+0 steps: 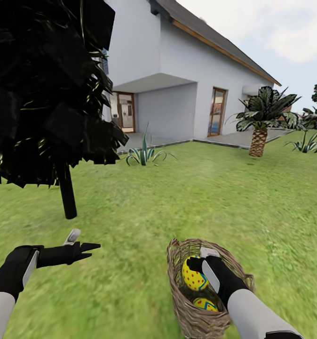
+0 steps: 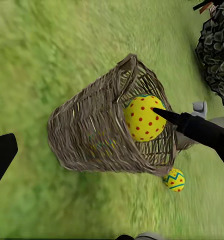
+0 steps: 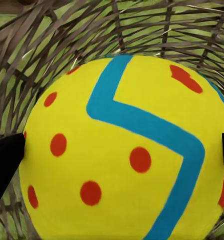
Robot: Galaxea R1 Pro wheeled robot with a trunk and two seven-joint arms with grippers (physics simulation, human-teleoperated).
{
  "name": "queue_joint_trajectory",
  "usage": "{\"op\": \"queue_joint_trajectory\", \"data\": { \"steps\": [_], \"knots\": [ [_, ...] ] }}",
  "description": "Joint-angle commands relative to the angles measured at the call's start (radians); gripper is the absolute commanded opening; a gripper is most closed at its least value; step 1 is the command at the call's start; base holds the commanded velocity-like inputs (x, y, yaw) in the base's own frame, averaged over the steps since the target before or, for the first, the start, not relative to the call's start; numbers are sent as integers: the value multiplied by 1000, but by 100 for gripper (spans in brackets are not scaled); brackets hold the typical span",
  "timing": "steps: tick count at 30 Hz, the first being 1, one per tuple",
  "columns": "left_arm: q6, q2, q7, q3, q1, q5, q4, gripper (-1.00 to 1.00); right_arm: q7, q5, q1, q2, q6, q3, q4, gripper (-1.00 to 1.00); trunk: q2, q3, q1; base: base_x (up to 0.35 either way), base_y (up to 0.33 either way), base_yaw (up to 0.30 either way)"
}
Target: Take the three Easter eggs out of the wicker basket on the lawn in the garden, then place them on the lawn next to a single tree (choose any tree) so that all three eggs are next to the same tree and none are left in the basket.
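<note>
Right gripper [image 1: 199, 273] pinches one Easter egg [image 1: 194, 275] inside the wicker basket [image 1: 181, 301]. Left gripper [image 1: 85, 246] hangs spread, empty. No egg lies beside a tree yet.

Two Easter eggs [image 1: 194, 274] in the wicker basket [image 1: 186, 306], black-trunked tree [image 1: 67, 190] far left

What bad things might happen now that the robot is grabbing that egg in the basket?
The right gripper has its fingers on either side of the top egg, which is round and smooth, so it might slip out while being lifted. The basket looks tilted, so a bump from the arm might tip it over. Another egg lies lower down and could roll away onto the lawn.
</note>
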Motion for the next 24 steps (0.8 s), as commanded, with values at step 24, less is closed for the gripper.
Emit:
{"op": "queue_joint_trajectory", "data": {
  "steps": [24],
  "knots": [
    [7, 0, -6, 2, -1, -6, 0, 100, -3, -24, 0, -3, 2, -5, -3, -100, 106, 81, -62, -71, 0, 0]
  ]
}}
